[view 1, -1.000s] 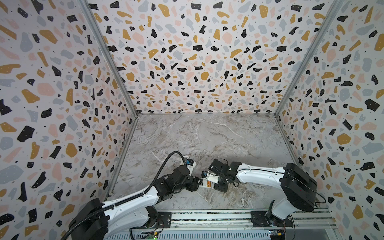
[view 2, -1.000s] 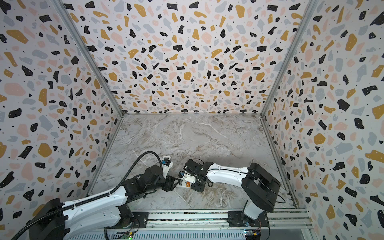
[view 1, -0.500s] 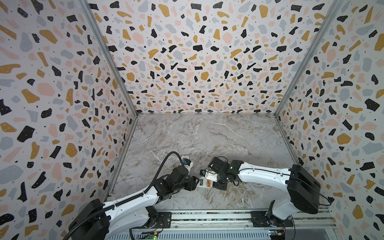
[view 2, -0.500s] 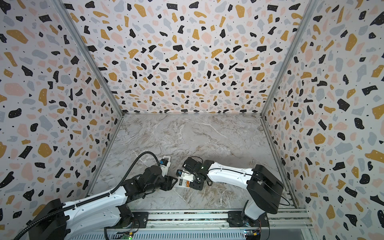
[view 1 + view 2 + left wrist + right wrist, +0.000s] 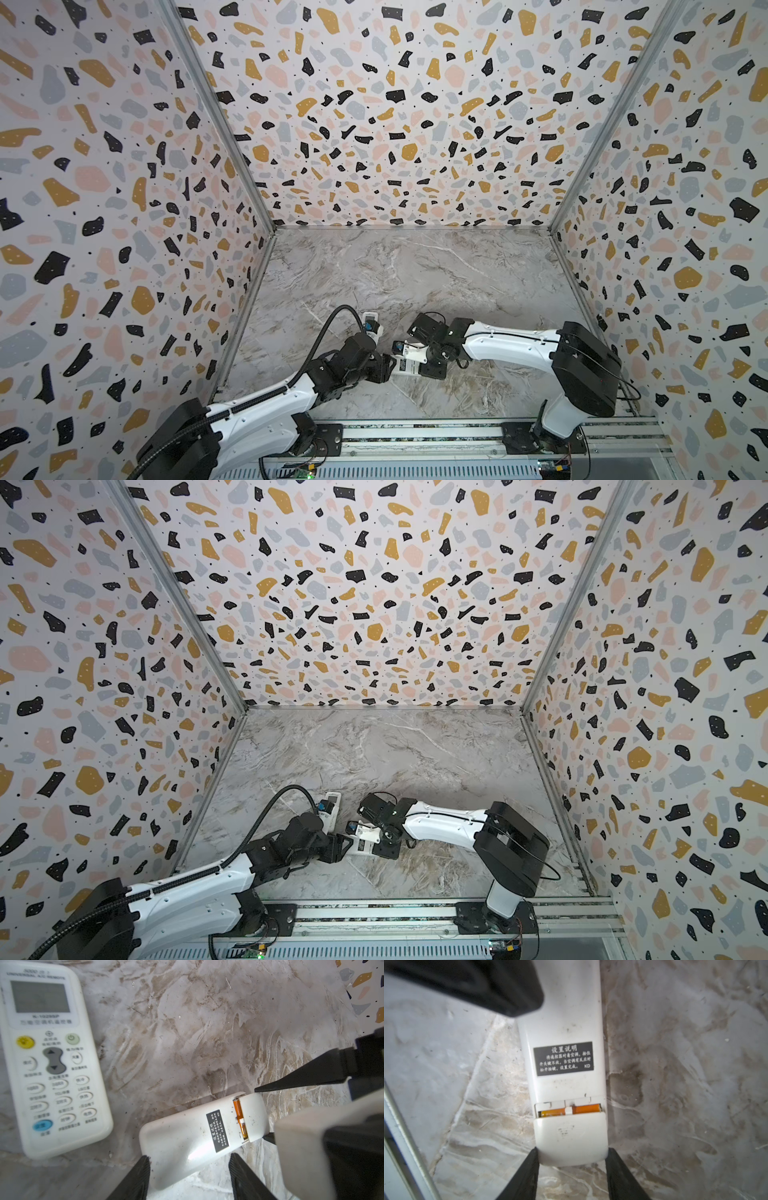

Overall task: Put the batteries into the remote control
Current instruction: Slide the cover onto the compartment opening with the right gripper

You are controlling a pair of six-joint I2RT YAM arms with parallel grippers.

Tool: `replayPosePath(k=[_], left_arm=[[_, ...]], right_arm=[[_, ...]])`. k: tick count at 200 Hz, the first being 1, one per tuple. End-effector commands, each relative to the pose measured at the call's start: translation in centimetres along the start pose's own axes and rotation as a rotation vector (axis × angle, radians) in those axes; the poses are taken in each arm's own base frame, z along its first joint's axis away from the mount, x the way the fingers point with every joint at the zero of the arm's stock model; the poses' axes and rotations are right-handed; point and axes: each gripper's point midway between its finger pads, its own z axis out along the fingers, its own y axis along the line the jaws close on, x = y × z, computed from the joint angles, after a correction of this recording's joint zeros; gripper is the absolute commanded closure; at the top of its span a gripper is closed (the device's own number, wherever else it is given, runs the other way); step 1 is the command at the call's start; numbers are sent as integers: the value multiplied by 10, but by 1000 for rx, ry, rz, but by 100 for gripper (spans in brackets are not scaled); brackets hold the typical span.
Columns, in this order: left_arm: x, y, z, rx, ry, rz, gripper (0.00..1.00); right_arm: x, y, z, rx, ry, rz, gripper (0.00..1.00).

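A white remote control (image 5: 405, 368) (image 5: 362, 847) lies face down on the marble floor between both arms. My left gripper (image 5: 189, 1159) is part open around its plain end, which sits at a slant between the fingers. The right gripper (image 5: 573, 1150) is shut on the opposite end, its fingers (image 5: 291, 1082) pressing both sides of the battery cover (image 5: 571, 1136). That cover sits partly slid on, and a narrow gap shows two orange batteries (image 5: 571, 1112) (image 5: 239, 1112) side by side inside the compartment. Black batteries are out of view.
A second white remote (image 5: 49, 1059) (image 5: 371, 326) lies face up, buttons and screen showing, just beyond the left gripper. Terrazzo walls (image 5: 124, 208) close in three sides, and the arms' base rail (image 5: 415, 436) runs along the front edge.
The right gripper has shifted very slightly to the left. The right arm's elbow has swung a little. Both gripper openings look the same.
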Motion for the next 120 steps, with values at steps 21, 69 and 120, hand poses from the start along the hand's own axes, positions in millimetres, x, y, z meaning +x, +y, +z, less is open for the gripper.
replayPosePath(k=[21,69,120], left_arm=[[8,16,2,-52,6,-32,38],[11,20,2,-61,5,-47,38],[14,21,5,-57,13,-44,38]], right_arm=[[-14,1,-6,-10,-25,-12,68],[-10,3,-2,-17,-2,-10,68],[-6,3,0,-14,14,-4,68]])
